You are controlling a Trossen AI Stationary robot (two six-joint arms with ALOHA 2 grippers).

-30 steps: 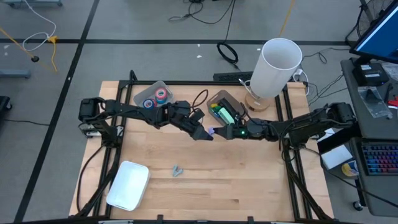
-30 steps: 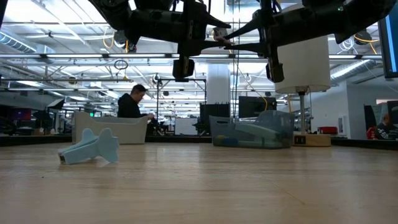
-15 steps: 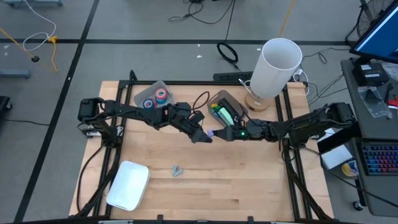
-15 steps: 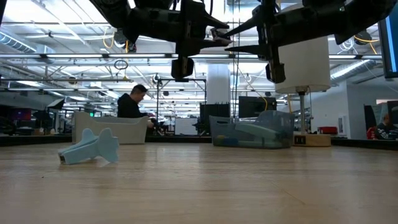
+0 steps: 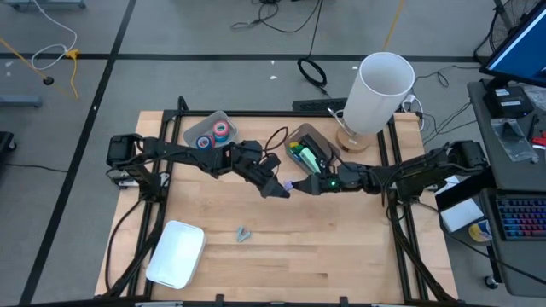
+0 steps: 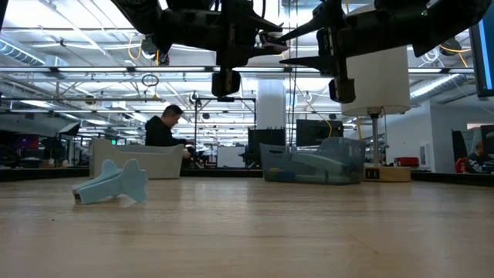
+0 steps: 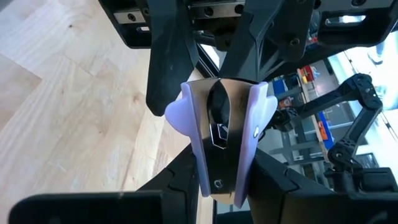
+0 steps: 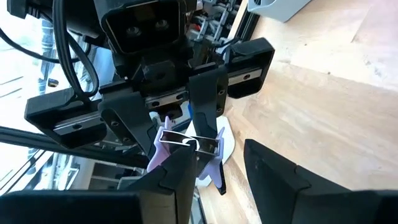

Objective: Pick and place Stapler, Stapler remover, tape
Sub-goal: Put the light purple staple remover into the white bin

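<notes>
A lilac staple remover (image 7: 221, 124) with metal jaws hangs high over the middle of the table (image 5: 288, 182). My left gripper (image 7: 224, 186) is shut on it. My right gripper (image 8: 227, 174) faces it from the table's right, open. Its fingers (image 7: 163, 68) stand on either side of the remover's lilac wings, and I see no plain contact. In the low view both grippers meet near the top (image 6: 270, 42). Blue and red tape rolls (image 5: 213, 134) lie in a clear bin at the far left. A second, pale blue staple remover (image 5: 243, 233) lies on the table. My left gripper pinches the lilac staple remover by its rear end (image 7: 217, 180) between its two fingers. The fingers come nearly level from the table's left and lie along the remover. It is lifted clear of the table, its metal jaws (image 8: 186, 144) pointing at my right gripper.
A second clear bin (image 5: 307, 152) with green and yellow items stands just behind the grippers. A tall white cylinder (image 5: 380, 89) on a wooden base rises at the far right. A white tray (image 5: 175, 253) sits near the near left corner. People show in the room behind.
My right gripper has opened and turned a little, coming no nearer to the left gripper, so its open fingers now reach around the held staple remover. The left gripper has kept its hold and stayed almost still.
</notes>
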